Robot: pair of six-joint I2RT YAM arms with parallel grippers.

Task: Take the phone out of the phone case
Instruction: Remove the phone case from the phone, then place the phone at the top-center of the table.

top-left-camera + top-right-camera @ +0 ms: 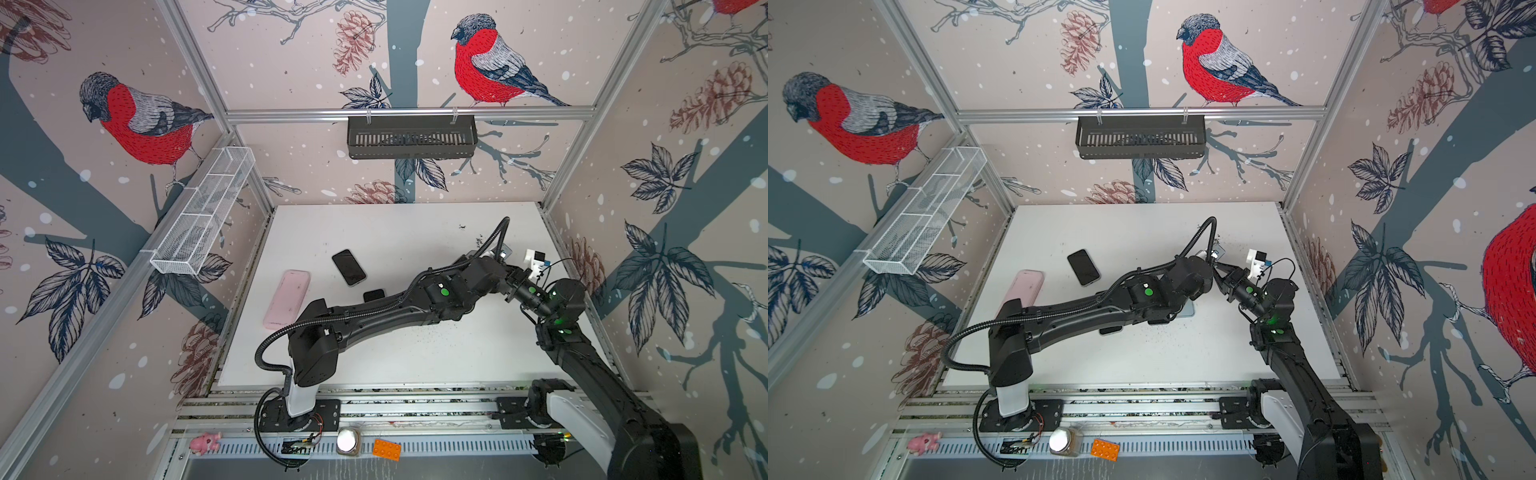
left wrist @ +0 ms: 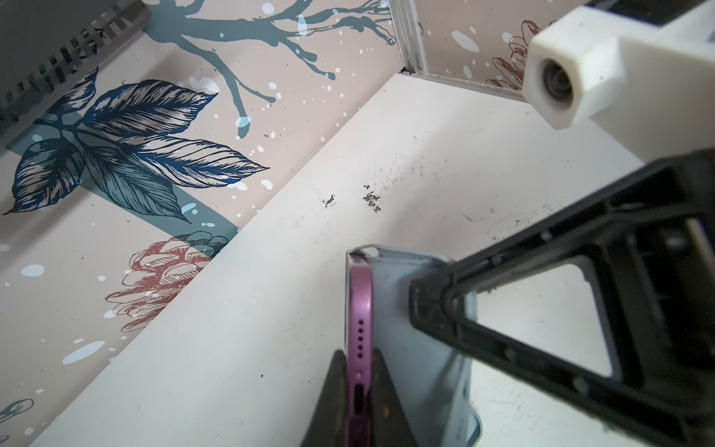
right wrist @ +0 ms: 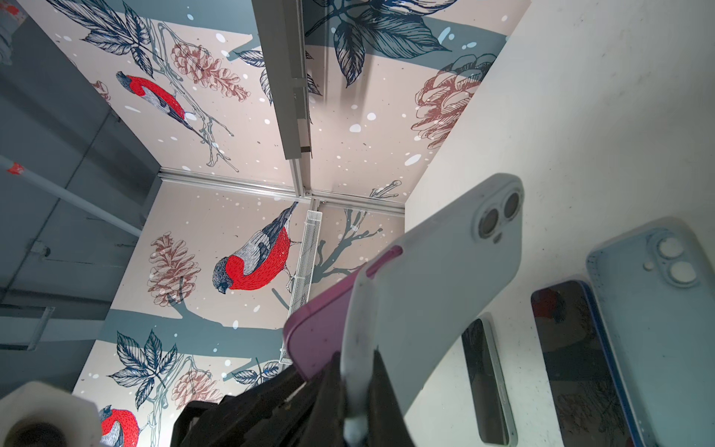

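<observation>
Right of centre in both top views, pinches the purple phone (image 2: 359, 302) by its port end with the left gripper (image 2: 359, 360), fingers (image 2: 335, 387) pressed onto both flat faces. Clamps an edge of the pale grey-blue phone case (image 3: 437, 278) with the right gripper (image 3: 356, 371), jaws closed tight on it. Holds both clear of the white table (image 1: 395, 232). Shows the port end of the phone peeled out of the case and standing just beside it, far end seated inside, side button showing through its cut-out. Leaves, left of centre in a top view and well apart from the grippers, a black phone (image 1: 349, 267) face up and a pink case (image 1: 287, 299). Catches in the right wrist view a dark phone (image 3: 483, 371), a blue-edged phone (image 3: 572, 356) and a light blue case (image 3: 657, 309) lying side by side on the table.
</observation>
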